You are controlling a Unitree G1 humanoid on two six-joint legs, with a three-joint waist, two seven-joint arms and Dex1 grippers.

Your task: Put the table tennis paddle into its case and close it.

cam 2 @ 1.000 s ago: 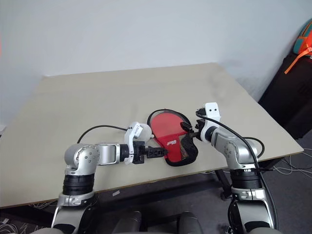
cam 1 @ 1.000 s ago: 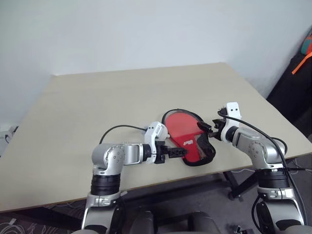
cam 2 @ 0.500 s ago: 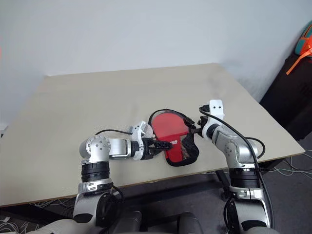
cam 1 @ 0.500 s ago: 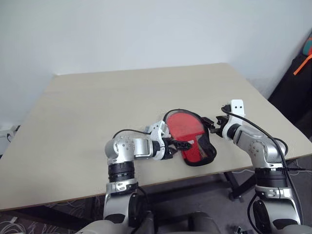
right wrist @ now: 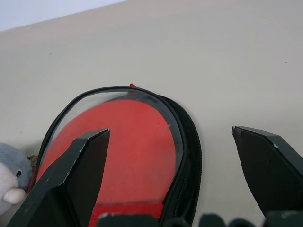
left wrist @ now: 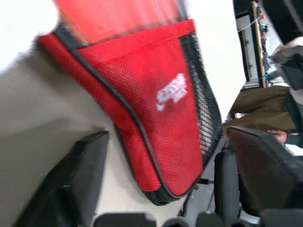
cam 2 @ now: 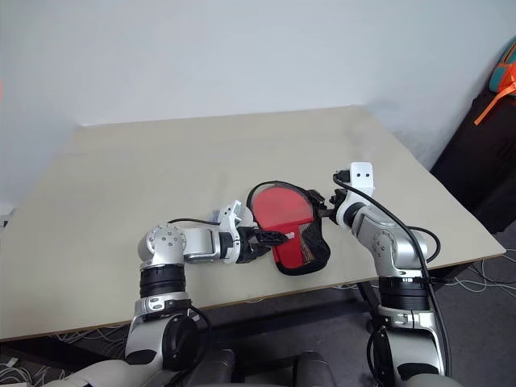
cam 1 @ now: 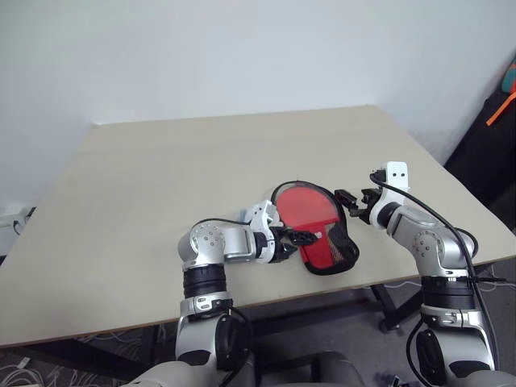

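The case (cam 1: pixel 330 246) lies flat near the table's front edge, its narrow red mesh end toward me. Through its clear round half I see the red face of the table tennis paddle (cam 1: pixel 305 205); the handle is hidden under the mesh. My left gripper (cam 1: pixel 303 237) reaches in from the left, open, its fingers (left wrist: pixel 75 179) straddling the case's narrow end (left wrist: pixel 161 123). My right gripper (cam 1: pixel 347 201) hovers at the right rim of the case's round end (right wrist: pixel 184 137), open with nothing between its fingers (right wrist: pixel 80 161).
The beige table (cam 1: pixel 161 177) stretches away behind the case, and its front edge runs just below the case. A dark bag with an orange strap (cam 1: pixel 496 105) stands off the table to the right. A chair base and cables lie on the floor below.
My left elbow has swung in toward the body and the wrist has rolled, while that gripper stays at the case's narrow end. The right gripper and the case have hardly moved.
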